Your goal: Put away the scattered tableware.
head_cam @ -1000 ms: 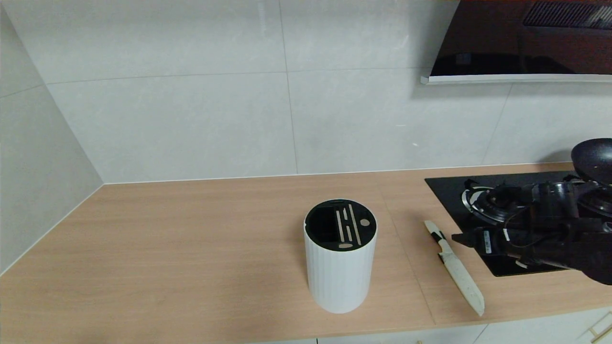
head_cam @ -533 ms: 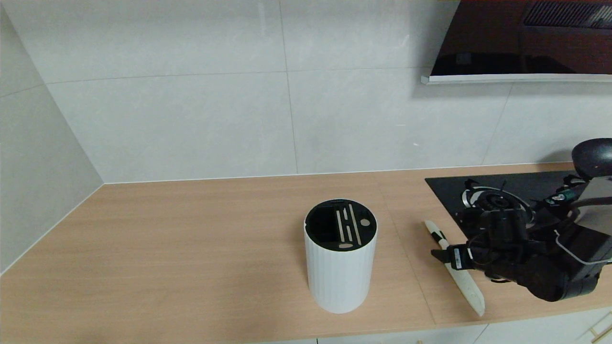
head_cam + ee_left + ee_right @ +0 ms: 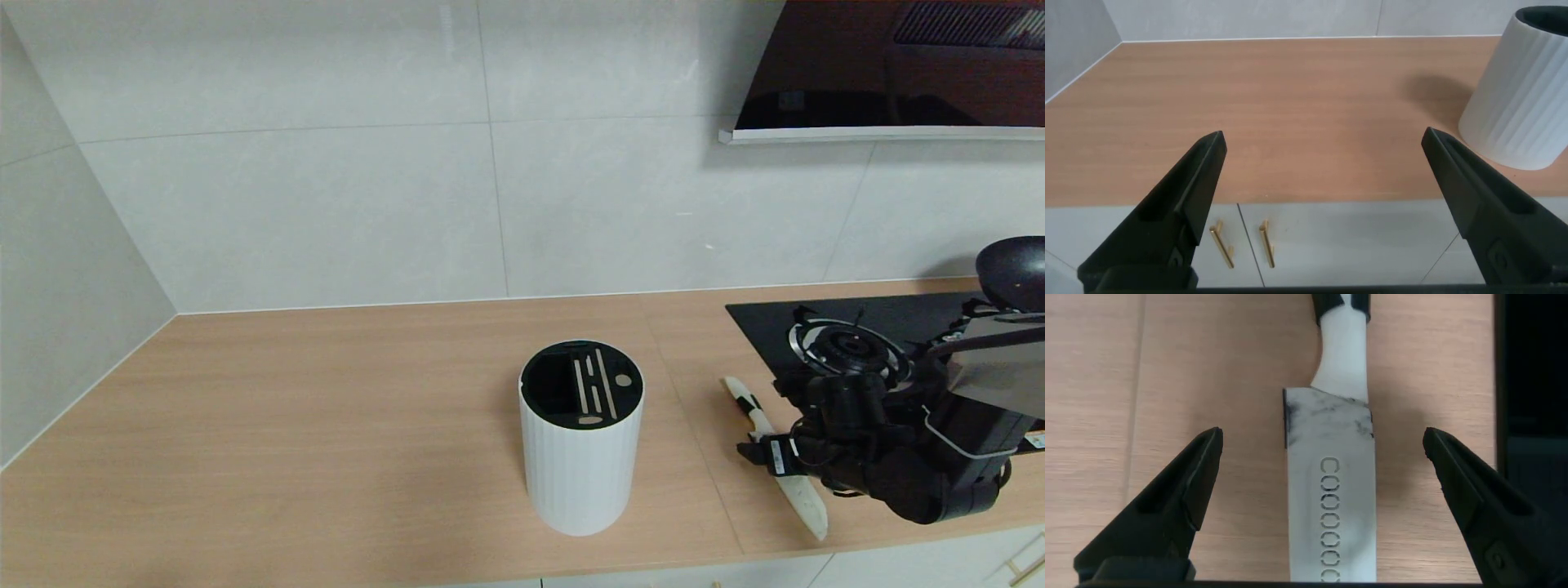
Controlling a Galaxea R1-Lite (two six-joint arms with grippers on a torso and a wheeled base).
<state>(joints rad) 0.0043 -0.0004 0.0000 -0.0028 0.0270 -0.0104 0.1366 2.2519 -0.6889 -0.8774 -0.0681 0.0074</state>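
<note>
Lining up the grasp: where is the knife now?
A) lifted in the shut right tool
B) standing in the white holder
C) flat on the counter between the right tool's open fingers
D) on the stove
C: the knife lies flat on the counter, and the right tool is open, with a finger on either side of it.

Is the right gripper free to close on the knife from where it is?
Likely yes: the right gripper is open, straddling the knife near its handle, nothing between. The knife lies flat on the counter, so the grip may be shallow.
</note>
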